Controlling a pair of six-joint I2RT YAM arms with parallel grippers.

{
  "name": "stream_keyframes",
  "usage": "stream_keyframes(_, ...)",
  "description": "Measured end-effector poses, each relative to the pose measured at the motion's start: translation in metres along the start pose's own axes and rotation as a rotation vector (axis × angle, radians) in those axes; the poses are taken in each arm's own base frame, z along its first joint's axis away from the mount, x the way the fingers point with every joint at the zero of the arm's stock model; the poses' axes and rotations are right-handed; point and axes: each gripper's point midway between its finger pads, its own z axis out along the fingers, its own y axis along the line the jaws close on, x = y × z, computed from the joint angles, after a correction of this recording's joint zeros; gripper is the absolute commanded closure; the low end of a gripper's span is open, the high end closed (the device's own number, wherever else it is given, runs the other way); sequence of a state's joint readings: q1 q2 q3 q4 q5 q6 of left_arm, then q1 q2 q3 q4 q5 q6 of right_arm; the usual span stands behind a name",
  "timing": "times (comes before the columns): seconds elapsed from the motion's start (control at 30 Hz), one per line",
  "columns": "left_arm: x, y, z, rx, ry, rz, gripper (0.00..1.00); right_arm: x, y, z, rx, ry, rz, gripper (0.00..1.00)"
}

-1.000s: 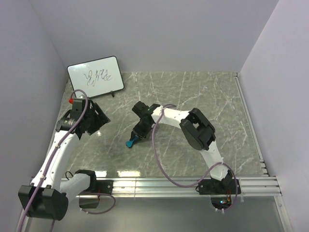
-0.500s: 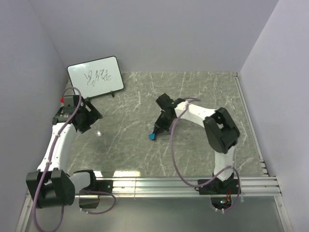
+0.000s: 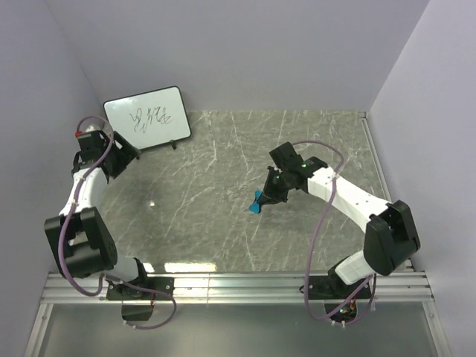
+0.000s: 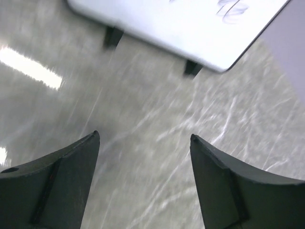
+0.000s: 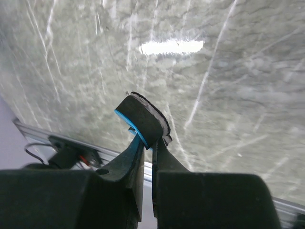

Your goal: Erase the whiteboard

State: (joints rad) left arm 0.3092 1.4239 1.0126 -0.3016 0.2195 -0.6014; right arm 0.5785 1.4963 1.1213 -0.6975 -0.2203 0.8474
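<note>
Bench (image 3: 223, 156): grey marble pattern, walled left, far and right; metal rail (image 3: 245, 281) along the near edge.
Left arm (image 3: 80, 193): stretched up the left side, wrist close to the far left corner.
Whiteboard (image 3: 146, 117): far left corner of the bench, propped on small black feet, face tilted up; cannot tell whether touching the far wall.
Left fingers (image 4: 62, 183): spread wide, holding nothing, just near of the whiteboard's lower edge and pointed at it.
Right fingers (image 5: 143, 160): pinched tight on the eraser, right of centre, well apart from the whiteboard.
Scribbles (image 3: 151, 116): black, mid-board, not yet wiped.
Eraser (image 5: 143, 119): small, blue back and dark pad, gripped at the blue side, pad turned away from the fingers; seemingly off the bench.
Step in hand: probably lifting the eraser clear of the bench. Best carried above the bench, not dragged; pad then laid flat to the tilted face and swept side to side across the scribbles under light pressure.
Bracing: worth clamping the frame's lower edge with the left fingers first, against sliding or tipping back under the push.
In the way: left arm beside the board's near left, so an approach from the board's right side looks safer. Far wall close behind, little room for overshoot.
</note>
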Motion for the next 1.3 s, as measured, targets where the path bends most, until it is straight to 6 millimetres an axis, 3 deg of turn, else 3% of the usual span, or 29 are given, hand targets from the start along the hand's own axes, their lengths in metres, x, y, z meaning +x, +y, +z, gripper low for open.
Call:
stream_keyframes(0.23, -0.061, -0.013, 0.029, 0.213, -0.150, 0.016, 0.21, 0.002, -0.017, -0.010, 0.020, 0.010, -0.074, 1.00)
stream_keyframes(0.53, -0.105, -0.029, 0.090, 0.394, -0.133, 0.128, 0.22, -0.005, -0.041, -0.005, 0.104, 0.071, -0.091, 1.00)
stream_keyframes(0.8, -0.129, -0.018, 0.110, 0.443, -0.142, 0.167, 0.22, -0.028, -0.022, 0.012, 0.131, 0.119, -0.103, 1.00)
stream_keyframes(1.03, -0.161, 0.004, 0.113, 0.456, -0.181, 0.178, 0.20, -0.029, -0.015, 0.017, 0.124, 0.142, -0.072, 1.00)
stream_keyframes(1.3, -0.152, 0.014, 0.146, 0.532, -0.111, 0.155, 0.19, -0.039, -0.004, 0.039, 0.123, 0.183, -0.037, 1.00)
